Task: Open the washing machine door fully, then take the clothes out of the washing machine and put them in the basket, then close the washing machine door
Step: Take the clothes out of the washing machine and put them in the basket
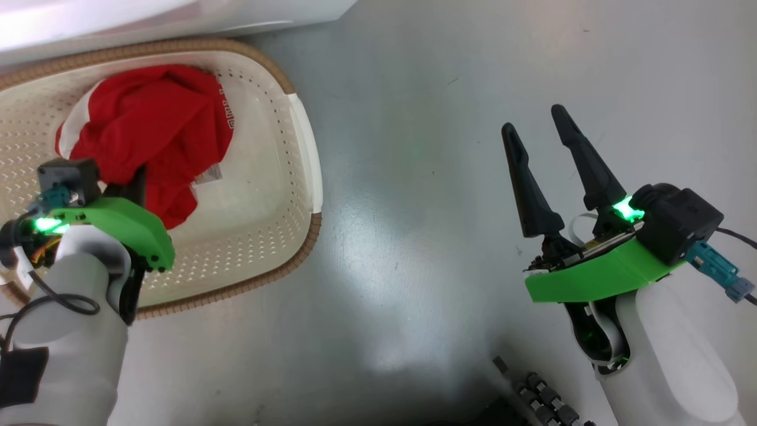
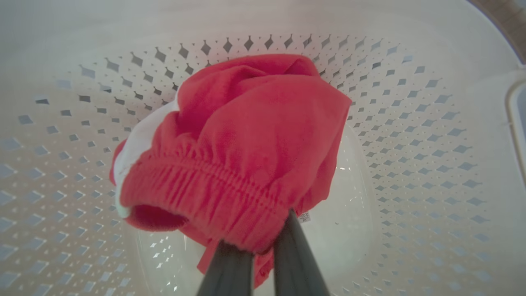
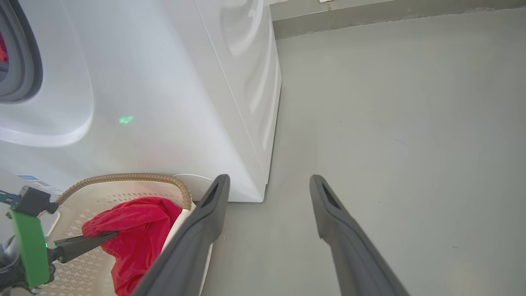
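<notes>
Clothes (image 2: 246, 135) in L claw (image 2: 259, 238), inside basket (image 2: 431, 123)

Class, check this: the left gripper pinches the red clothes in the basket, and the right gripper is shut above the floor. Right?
No: the right gripper is open, as the head view shows. The left gripper does pinch the clothes in the basket.

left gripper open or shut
Shut: the left gripper pinches the bright red fabric clothes by the gathered hem inside the cream perforated basket.

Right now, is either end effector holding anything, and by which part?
The left end effector pinches the red garment by its gathered elastic band, inside the basket; the right end effector is open, holding nothing.
</notes>
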Available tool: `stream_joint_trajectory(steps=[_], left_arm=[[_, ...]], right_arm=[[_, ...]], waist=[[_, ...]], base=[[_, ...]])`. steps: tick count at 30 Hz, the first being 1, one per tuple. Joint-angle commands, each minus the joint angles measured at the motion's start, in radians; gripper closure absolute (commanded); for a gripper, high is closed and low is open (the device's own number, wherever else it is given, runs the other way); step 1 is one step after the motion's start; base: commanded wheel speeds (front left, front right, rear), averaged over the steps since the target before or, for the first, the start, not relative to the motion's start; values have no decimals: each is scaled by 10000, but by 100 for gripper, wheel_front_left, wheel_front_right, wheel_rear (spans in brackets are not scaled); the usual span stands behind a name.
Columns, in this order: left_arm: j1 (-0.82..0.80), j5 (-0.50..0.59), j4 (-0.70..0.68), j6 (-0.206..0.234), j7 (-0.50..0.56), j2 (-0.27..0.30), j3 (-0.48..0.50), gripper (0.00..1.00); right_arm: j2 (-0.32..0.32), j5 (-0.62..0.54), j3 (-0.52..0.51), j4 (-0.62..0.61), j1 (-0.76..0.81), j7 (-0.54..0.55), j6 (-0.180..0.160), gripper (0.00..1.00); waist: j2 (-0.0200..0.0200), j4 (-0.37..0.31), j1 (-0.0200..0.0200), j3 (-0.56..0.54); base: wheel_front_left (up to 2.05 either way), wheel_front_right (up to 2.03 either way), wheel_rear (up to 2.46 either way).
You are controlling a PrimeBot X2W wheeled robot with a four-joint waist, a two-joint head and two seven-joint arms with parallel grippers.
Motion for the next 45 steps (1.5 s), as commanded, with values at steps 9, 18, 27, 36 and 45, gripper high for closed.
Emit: stream_joint_trajectory(steps=[9, 18, 27, 36, 45], left_arm=[[110, -538, 151, -55, -49, 360, -144, 0], [677, -909, -189, -55, -49, 333, -66, 0], [1669, -1170, -1170, -56, -49, 242, 463, 0], [3008, -677, -2487, -56, -49, -25, 1077, 0], [4394, 178, -4032, -56, -49, -433, 1999, 0]], right_arm=[[3, 105, 129, -135, 120, -63, 48, 0], [3, -11, -33, 146, 203, -63, 48, 0], [3, -216, -262, 578, 494, -63, 48, 0], [3, -460, -528, 1037, 1185, -63, 48, 0], [-77, -609, -736, 1265, 1867, -63, 48, 0]], waist=[[0, 82, 0, -253], [0, 198, 0, -1143], [0, 420, 0, -2547], [0, 809, 0, -4151], [0, 1118, 0, -5557]], base=[[0, 0, 0], [0, 0, 0], [0, 0, 0], [0, 0, 0], [0, 0, 0]])
